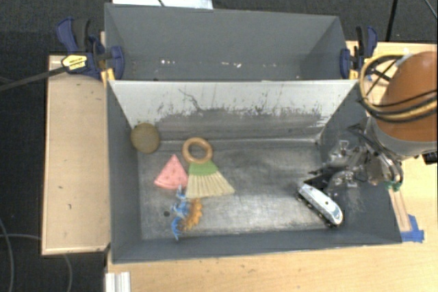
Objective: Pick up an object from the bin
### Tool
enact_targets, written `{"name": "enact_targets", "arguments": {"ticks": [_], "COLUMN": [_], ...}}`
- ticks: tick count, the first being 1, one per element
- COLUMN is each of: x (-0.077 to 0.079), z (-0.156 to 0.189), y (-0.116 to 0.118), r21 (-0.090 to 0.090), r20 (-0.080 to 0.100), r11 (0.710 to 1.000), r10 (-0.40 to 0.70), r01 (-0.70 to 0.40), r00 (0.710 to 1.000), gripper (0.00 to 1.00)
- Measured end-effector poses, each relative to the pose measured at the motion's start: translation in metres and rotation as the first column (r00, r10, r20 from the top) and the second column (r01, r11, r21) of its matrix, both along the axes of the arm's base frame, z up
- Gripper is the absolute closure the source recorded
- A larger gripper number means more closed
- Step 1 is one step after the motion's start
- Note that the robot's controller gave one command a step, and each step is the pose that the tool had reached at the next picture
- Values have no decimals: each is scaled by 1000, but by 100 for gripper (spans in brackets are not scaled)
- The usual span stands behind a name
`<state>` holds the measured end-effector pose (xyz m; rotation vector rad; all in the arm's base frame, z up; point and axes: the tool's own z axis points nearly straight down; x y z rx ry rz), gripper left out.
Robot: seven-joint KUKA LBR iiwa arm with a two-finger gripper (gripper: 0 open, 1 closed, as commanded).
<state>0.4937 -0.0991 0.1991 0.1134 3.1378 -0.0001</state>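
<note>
One white toy car lies in the bin; your tool hovers just beside the car, its opening impossible to tell, and a small broom lies well left of the car.

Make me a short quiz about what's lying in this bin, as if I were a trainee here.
1. True or false: the gripper is at the right side of the bin, close to the white toy car.
2. Which thing lies farthest to the left? A) brown ball B) white toy car C) small broom
3. What colour is the wedge-shaped piece just left of the small broom?

Key: 1 true; 2 A; 3 pink.
</note>
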Motion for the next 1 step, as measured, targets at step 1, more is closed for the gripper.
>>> {"name": "enact_targets", "arguments": {"ticks": [1], "x": [4], "z": [40], "y": [7], "r21": [-1], "r20": [6], "r11": [1000], "r10": [14], "r01": [-14], "r00": [1000], "gripper": [100]}}
